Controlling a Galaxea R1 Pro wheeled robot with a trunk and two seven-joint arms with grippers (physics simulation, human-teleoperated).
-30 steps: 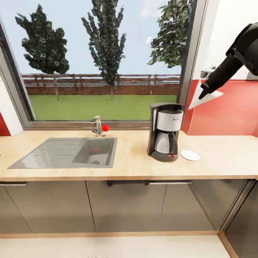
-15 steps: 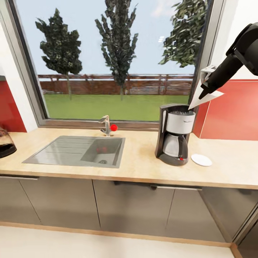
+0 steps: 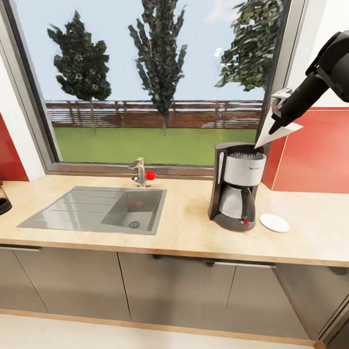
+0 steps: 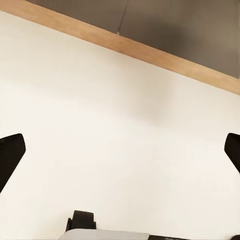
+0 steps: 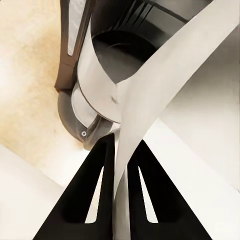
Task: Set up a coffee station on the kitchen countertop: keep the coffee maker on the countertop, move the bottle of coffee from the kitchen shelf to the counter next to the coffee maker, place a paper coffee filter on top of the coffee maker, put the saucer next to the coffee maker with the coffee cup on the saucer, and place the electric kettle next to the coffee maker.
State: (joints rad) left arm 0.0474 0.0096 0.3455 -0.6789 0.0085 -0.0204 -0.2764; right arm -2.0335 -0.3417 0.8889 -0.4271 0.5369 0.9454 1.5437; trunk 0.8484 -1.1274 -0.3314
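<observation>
The black coffee maker (image 3: 237, 186) with its silver housing stands on the pale kitchen countertop (image 3: 184, 232), right of the sink. A small white saucer (image 3: 275, 222) lies just right of its base. My right gripper (image 3: 276, 127) is shut on the white paper coffee filter (image 3: 279, 134), held in the air above and slightly right of the machine's open top. In the right wrist view the black fingers (image 5: 95, 190) pinch the filter (image 5: 150, 100) over the coffee maker (image 5: 95, 65). My left gripper (image 4: 120, 155) is open over pale floor. A sliver of the dark electric kettle (image 3: 2, 201) shows at the left edge.
A steel sink (image 3: 97, 211) with a red-knobbed tap (image 3: 141, 173) is set into the counter under a big window. Red wall panels (image 3: 315, 155) rise behind the counter's right part. Dark grey cabinets (image 3: 169, 286) run below.
The head view has shifted, so the counter scene slid and the kettle came into view at the left. The filter now hangs closer to the coffee maker's top; the right gripper still holds it.
</observation>
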